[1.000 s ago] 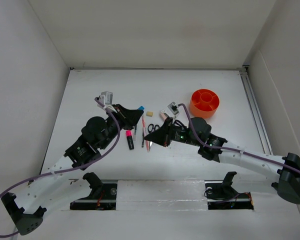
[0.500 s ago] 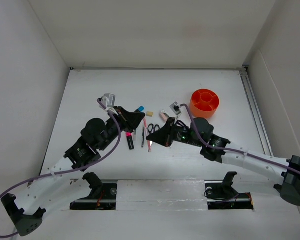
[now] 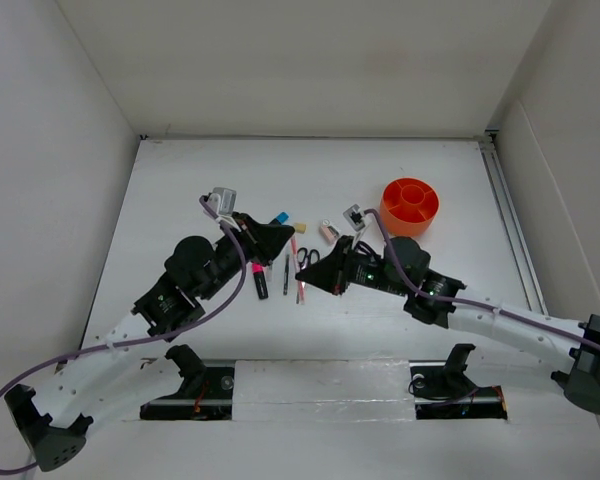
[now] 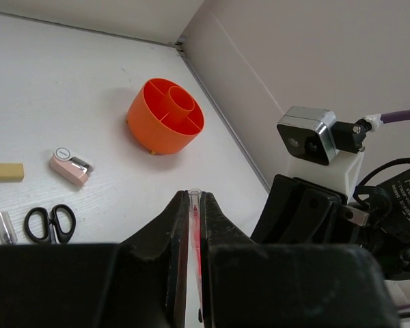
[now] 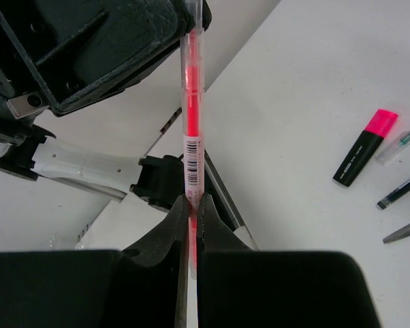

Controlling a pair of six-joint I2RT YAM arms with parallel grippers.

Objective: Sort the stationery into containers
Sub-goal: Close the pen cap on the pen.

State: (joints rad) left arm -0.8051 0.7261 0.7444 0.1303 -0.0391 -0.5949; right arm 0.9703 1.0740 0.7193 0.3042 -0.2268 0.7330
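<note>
Handover: left gripper and right gripper both pinch the pink pencil. Left should let go before right swings it to the orange tub.

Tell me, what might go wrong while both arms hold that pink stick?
The left gripper and right gripper both clamp the pink pencil; if either pulls before the other releases, it could bend or slip free. Dropped, it may land among the scissors and highlighter. The orange tub has low walls, so a long pencil could tip out.
</note>
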